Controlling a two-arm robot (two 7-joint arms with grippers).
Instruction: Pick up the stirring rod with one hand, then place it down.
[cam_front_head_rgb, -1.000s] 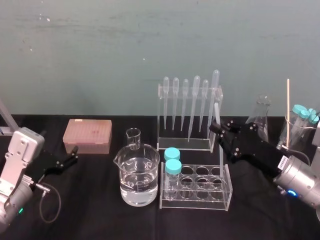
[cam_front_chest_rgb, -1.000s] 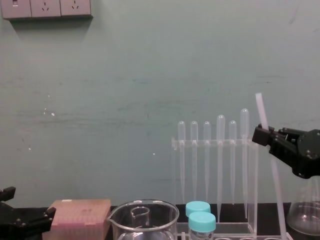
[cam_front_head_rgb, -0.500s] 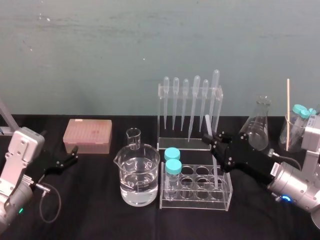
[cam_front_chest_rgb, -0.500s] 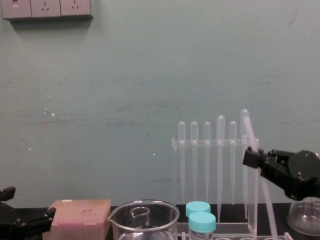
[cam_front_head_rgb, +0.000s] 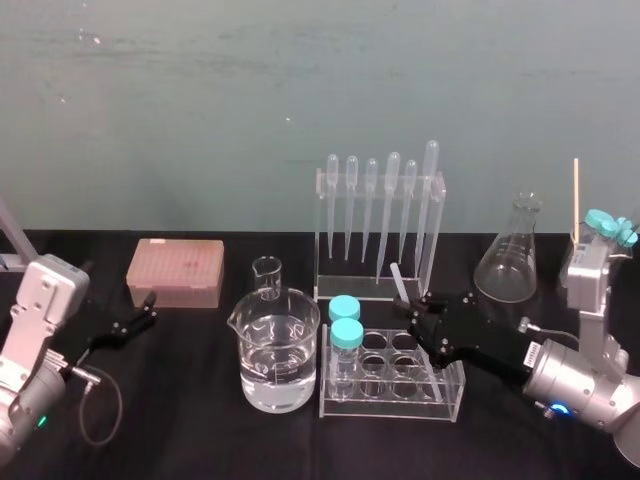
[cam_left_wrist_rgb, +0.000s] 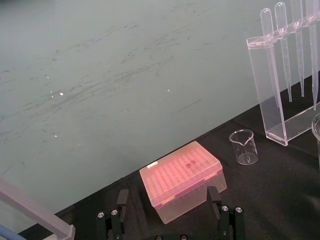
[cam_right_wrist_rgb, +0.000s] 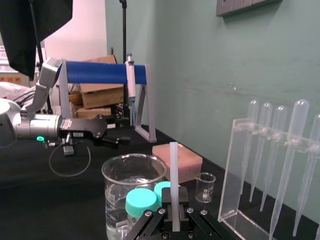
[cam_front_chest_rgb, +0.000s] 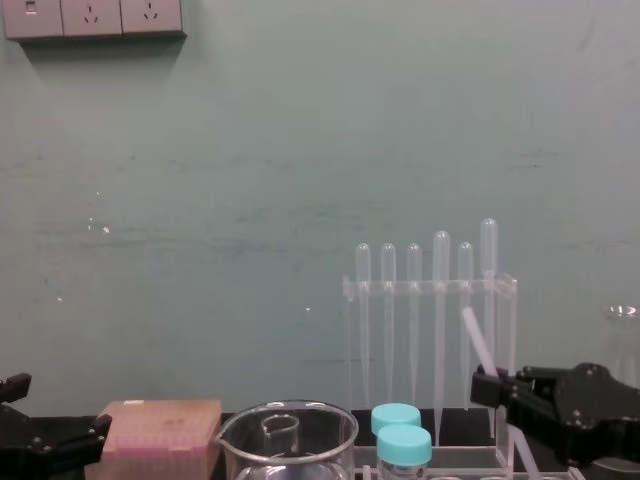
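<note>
Black surface (cam_front_head_rgb: 200, 440). Right gripper (cam_front_head_rgb: 418, 318) low over tube rack (cam_front_head_rgb: 390, 406), fingers (cam_right_wrist_rgb: 150, 224) clamped on tilted rod (cam_front_head_rgb: 398, 280). Left gripper (cam_front_head_rgb: 135, 322) parked far left, fingers (cam_left_wrist_rgb: 114, 223) apart.

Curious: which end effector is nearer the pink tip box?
Left. Left end effector sits beside the pink tip box; right end effector grips the stirring rod beyond the beaker.

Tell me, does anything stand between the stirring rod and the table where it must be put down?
Yes. The right gripper, fingers shut on the stirring rod, holds it tilted over the clear tube rack, which lies between rod and table. The rod's lower end is hidden. The left gripper rests parked at the left.
</note>
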